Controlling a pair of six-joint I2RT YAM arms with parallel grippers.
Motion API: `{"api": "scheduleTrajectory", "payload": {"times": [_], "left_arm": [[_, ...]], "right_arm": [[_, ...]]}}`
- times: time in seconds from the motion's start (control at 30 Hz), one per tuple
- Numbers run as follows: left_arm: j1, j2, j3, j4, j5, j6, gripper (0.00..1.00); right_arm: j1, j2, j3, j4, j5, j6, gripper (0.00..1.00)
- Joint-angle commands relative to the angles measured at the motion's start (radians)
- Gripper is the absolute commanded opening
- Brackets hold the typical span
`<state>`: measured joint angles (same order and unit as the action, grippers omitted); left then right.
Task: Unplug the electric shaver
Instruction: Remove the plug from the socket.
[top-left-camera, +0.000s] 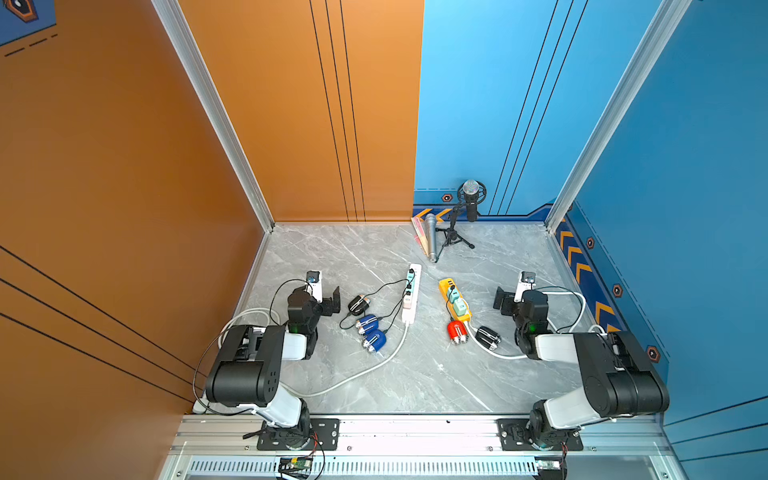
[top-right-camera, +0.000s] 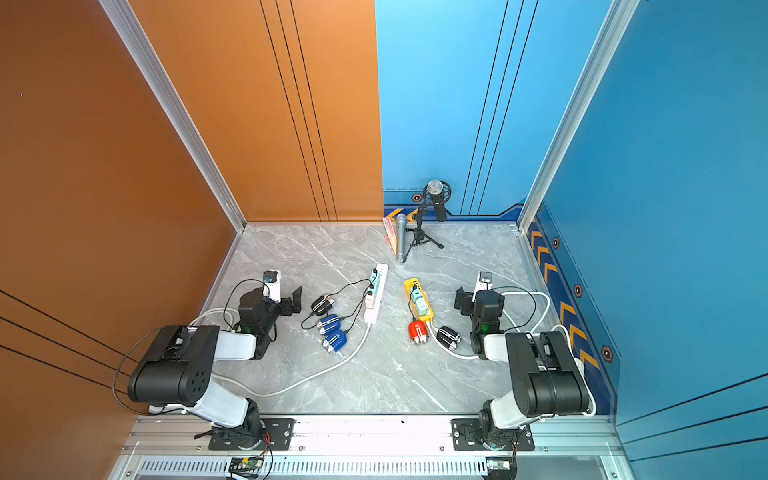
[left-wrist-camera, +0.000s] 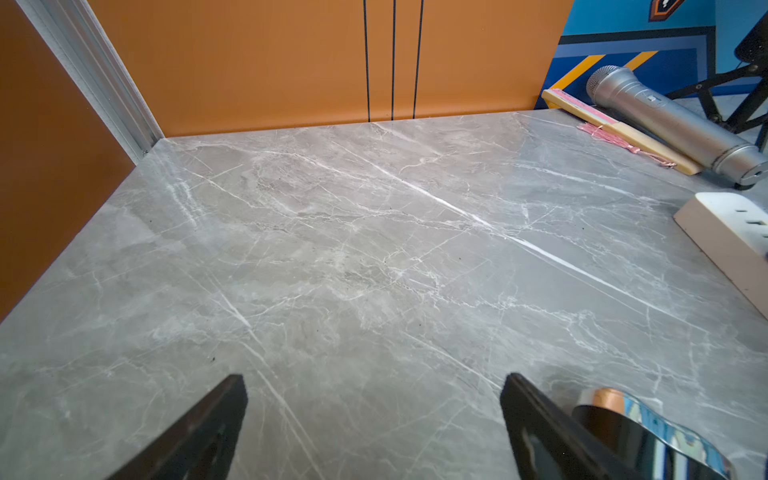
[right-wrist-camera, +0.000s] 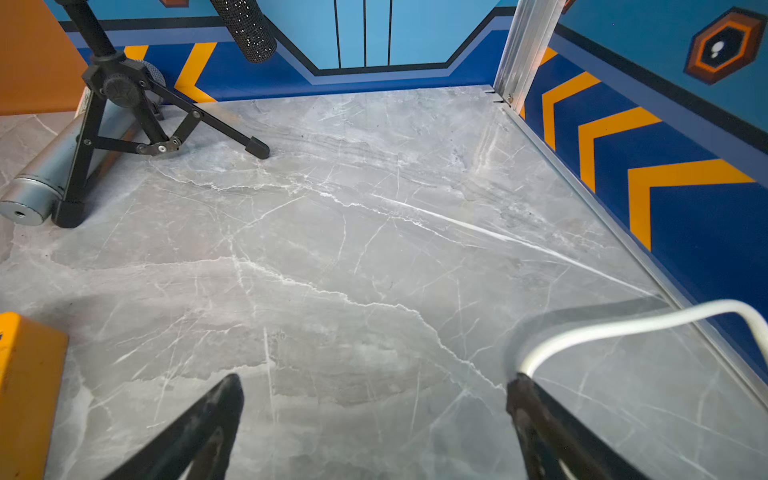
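The left gripper (left-wrist-camera: 374, 390) hung low over the desk (top-left-camera: 415, 382) near its left edge, jaws spread wide with only bare marble between them. Just beside one of its fingers lay a black electric shaver (top-left-camera: 358, 304). Nearer the front edge, two blue shavers (top-left-camera: 368, 323) lay side by side, touching. Thin black cables (top-left-camera: 386, 286) ran from this group to plugs in the white power strip (top-left-camera: 409, 316), which lay about mid-desk.

The right gripper (right-wrist-camera: 374, 390) hovered near the right edge, equally wide and empty. Beside it a yellow power strip (top-left-camera: 445, 286) carried green adapters (top-left-camera: 459, 307). A red shaver (top-left-camera: 456, 331) lay at its near end and another black shaver (top-left-camera: 488, 337) just beside that — whether those two were plugged in could not be made out.

By the back edge lay a silver microphone (top-left-camera: 432, 237), next to a microphone on a tripod (top-left-camera: 471, 199).
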<state>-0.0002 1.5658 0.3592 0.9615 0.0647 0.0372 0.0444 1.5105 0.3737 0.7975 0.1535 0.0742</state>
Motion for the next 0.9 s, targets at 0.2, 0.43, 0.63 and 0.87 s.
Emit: {"api": "scheduleTrajectory", "payload": {"times": [0.2, 0.43, 0.63, 0.87], "left_arm": [[0.006, -0.006, 0.011, -0.027, -0.014, -0.01, 0.98], [0.009, -0.007, 0.013, -0.029, -0.018, -0.017, 0.98], [0.012, -0.006, 0.014, -0.029, -0.021, -0.02, 0.99], [0.016, 0.0, 0.018, -0.03, -0.038, -0.031, 0.98]], "right_arm": [[-0.008, 0.008, 0.021, 0.021, 0.014, -0.015, 1.0], [-0.008, 0.008, 0.02, 0.022, 0.014, -0.013, 1.0], [-0.007, 0.009, 0.021, 0.022, 0.015, -0.014, 1.0], [-0.008, 0.01, 0.021, 0.02, 0.014, -0.013, 1.0]]}}
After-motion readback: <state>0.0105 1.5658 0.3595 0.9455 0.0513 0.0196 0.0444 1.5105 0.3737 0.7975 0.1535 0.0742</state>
